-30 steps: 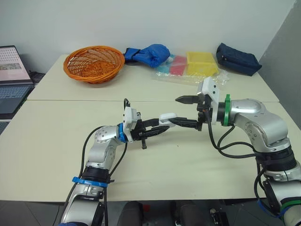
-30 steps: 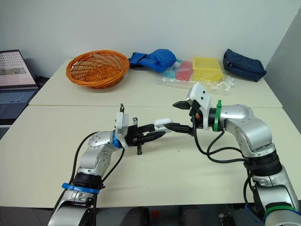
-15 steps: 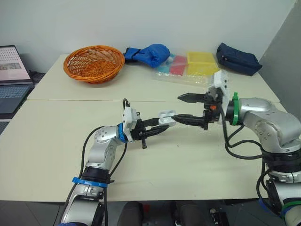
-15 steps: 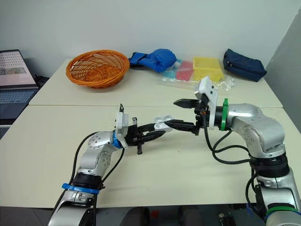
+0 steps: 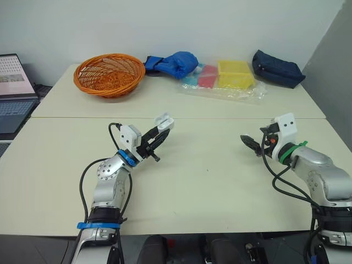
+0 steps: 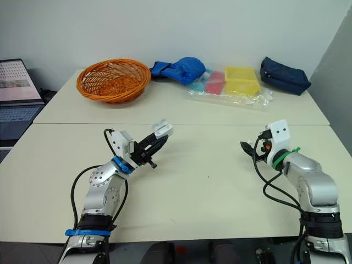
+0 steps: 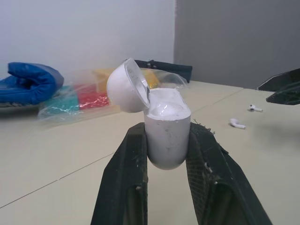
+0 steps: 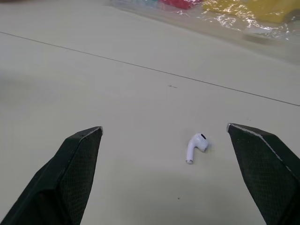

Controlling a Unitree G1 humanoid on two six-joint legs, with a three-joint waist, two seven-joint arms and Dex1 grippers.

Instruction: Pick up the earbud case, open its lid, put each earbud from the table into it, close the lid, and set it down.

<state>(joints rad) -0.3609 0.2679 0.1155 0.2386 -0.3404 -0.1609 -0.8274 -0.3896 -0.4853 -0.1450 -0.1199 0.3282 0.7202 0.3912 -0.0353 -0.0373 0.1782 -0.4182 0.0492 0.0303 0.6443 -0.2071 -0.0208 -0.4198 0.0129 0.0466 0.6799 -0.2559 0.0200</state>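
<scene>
My left gripper (image 5: 157, 137) is shut on the white earbud case (image 5: 164, 121) and holds it tilted up above the table, left of centre. In the left wrist view the case (image 7: 166, 133) sits between both fingers with its round lid (image 7: 125, 86) swung open. Two white earbuds (image 7: 237, 123) (image 7: 254, 108) lie on the table beyond it. My right gripper (image 5: 251, 144) hangs open at the right, low over the table. In the right wrist view one earbud (image 8: 196, 146) lies between its spread fingers (image 8: 77, 161), untouched.
An orange basket (image 5: 109, 73), a blue cloth bundle (image 5: 173, 62), a clear bag of coloured items (image 5: 225, 77) and a dark blue pouch (image 5: 276, 69) line the far table. A laptop (image 5: 14, 91) stands at the left. A seam (image 5: 220, 117) joins the two tables.
The grippers have drawn apart: the right one left the case and swung right and down; the left one pulled back left with the case. The lid has gone from closed to open.
</scene>
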